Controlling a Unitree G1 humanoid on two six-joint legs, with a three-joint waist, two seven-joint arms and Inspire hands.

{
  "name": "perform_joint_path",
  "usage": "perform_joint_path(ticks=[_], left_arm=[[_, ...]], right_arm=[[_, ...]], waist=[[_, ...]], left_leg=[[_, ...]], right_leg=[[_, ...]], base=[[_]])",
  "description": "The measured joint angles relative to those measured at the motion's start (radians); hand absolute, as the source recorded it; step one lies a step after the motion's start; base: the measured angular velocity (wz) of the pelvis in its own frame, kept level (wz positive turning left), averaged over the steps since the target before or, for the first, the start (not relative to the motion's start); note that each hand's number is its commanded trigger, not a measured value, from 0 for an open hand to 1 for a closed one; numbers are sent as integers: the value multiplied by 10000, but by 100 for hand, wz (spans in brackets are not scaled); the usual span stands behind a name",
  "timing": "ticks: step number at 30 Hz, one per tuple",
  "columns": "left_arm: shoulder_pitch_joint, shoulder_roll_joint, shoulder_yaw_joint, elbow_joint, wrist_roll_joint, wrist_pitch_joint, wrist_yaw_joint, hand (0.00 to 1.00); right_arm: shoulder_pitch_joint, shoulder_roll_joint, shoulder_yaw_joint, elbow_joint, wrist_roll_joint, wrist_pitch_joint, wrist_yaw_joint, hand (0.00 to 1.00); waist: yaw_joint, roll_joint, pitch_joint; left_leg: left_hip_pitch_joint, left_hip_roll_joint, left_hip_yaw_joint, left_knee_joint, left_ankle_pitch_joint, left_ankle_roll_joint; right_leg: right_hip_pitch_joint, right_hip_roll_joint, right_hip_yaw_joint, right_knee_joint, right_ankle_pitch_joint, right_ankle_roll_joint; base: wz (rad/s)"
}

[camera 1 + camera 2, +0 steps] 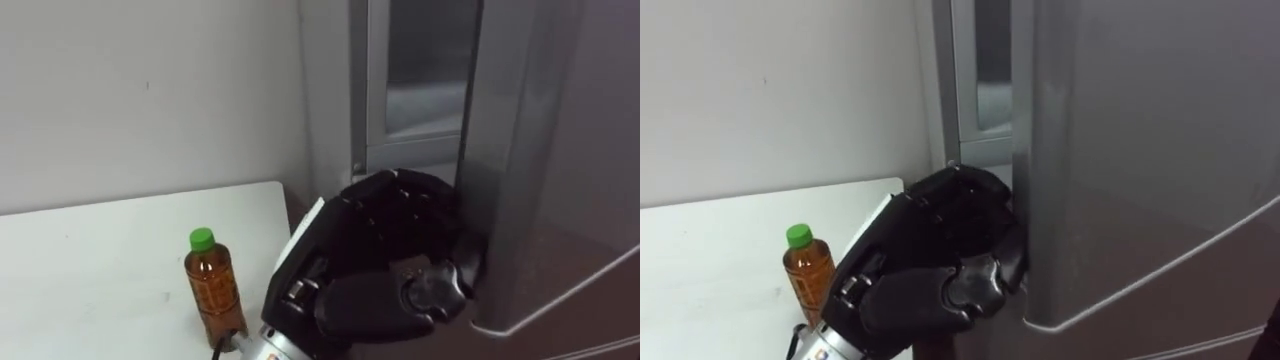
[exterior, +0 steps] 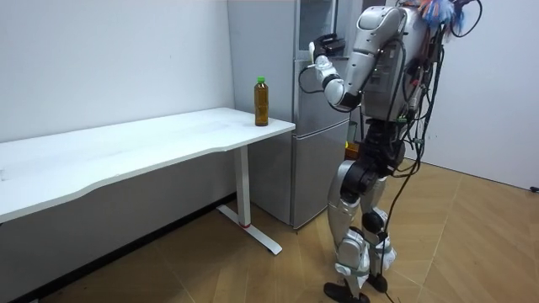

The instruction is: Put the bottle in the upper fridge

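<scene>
Sparse test rm dressed as a home corner, lab-style set-up more than a lived-in kitchen. Plain white wall point(image 2: 109, 59) across the upper left of the room view. Wood parquet floor point(image 2: 472, 244) lower right, laid in a zigzag. Long white bench point(image 2: 126, 143) on the left, thin top on a white T-foot leg point(image 2: 245, 189), office-desk type. Tall silver fridge point(image 2: 316, 151) at centre, just beside the bench end, upper door plain and standing open. One bottle point(image 2: 262, 101), green cap, brown drink, upright on the bench corner nearest the fridge.
</scene>
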Motion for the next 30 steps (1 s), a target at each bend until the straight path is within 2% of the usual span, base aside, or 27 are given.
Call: perform_joint_path(ticks=[3, 6, 10, 14, 18, 22, 24, 30], left_arm=[[0, 96, -264, 0, -25, -36, -173, 43], [0, 182, -543, 148, -53, 77, -442, 39], [-1, 243, -1099, 407, 39, 496, -1079, 35], [-1, 450, -1555, 718, 53, 940, -1304, 34], [-11, 442, -1617, 742, 52, 973, -1478, 30], [-130, 384, -1621, 743, 59, 982, -1595, 8], [-218, 383, -1622, 742, 81, 983, -1656, 0], [-301, 381, -1623, 742, 241, 996, -1714, 0]], right_arm=[[-29, -17, -3, -12, -16, 3, 4, 0], [-78, -15, -1, -58, -15, 24, 20, 0], [-128, -17, -1, -98, 32, 26, 96, 0], [-173, 3, 5, -129, 224, 20, 184, 0], [-169, -11, 6, -119, 562, 26, 183, 0], [-169, -17, 5, -119, 582, 52, 83, 0], [-166, -22, 2, -119, 582, 53, 61, 0], [-165, -40, 8, -119, 574, 61, -14, 0]], waist=[[-243, 24, 4], [-411, 64, 7], [-576, 72, 3], [-841, 87, 7], [-1090, 85, 7], [-1079, 85, 7], [-1085, 84, 7], [-1084, 84, 7]], left_leg=[[4, 4, 53, -5, -5, 6], [-5, 20, 165, -18, -22, 26], [-21, 66, 449, -28, -20, 31], [30, 143, 717, -48, -33, 7], [75, 171, 764, -63, -24, -35], [185, 195, 894, -118, -1, -86], [225, 194, 908, -151, 1, -100], [228, 205, 921, -200, 3, -134]], right_leg=[[-20, 19, 90, 0, 23, 9], [-141, 24, 256, 18, 43, 10], [-338, 37, 459, 139, 56, 0], [-391, 80, 620, 125, 86, -32], [-382, 114, 696, 105, 66, -68], [-377, 156, 790, 84, 48, -98], [-359, 163, 793, 83, 38, -110], [-360, 186, 800, 23, 26, -128]], base=[[-8], [-16], [-22], [-18], [-6], [-10], [-3], [0]])
